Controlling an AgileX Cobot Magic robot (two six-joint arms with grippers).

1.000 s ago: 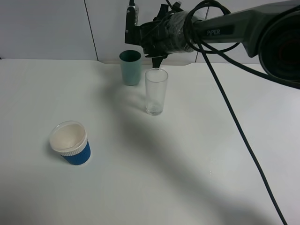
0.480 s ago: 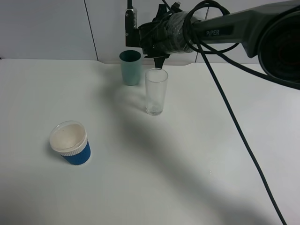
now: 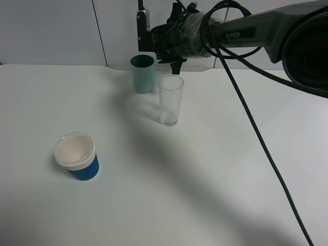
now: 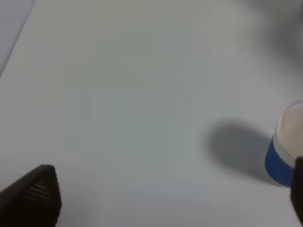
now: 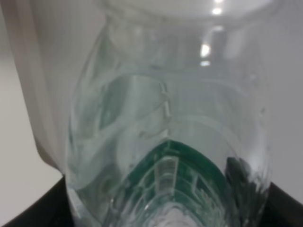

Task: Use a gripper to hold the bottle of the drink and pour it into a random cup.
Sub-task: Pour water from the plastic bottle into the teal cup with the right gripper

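Note:
My right gripper (image 3: 154, 37) hangs high at the back of the table, above and between the teal cup (image 3: 143, 73) and the tall clear glass (image 3: 170, 100). It is shut on the bottle of the drink (image 3: 142, 24), which is tipped well over at its tip. In the right wrist view the clear bottle (image 5: 165, 142) with its dark green label fills the picture between the black jaws of the gripper (image 5: 165, 213). My left gripper (image 4: 165, 198) is open and empty, high over the table near the blue cup (image 4: 286, 151).
The blue cup with a white inside (image 3: 77, 156) stands at the front left of the white table (image 3: 205, 169). A black cable (image 3: 256, 133) runs down from the right arm across the right side. A grey wall (image 3: 51, 31) closes the back.
The bottle in my right gripper has hardly moved. The cups and the glass have not moved.

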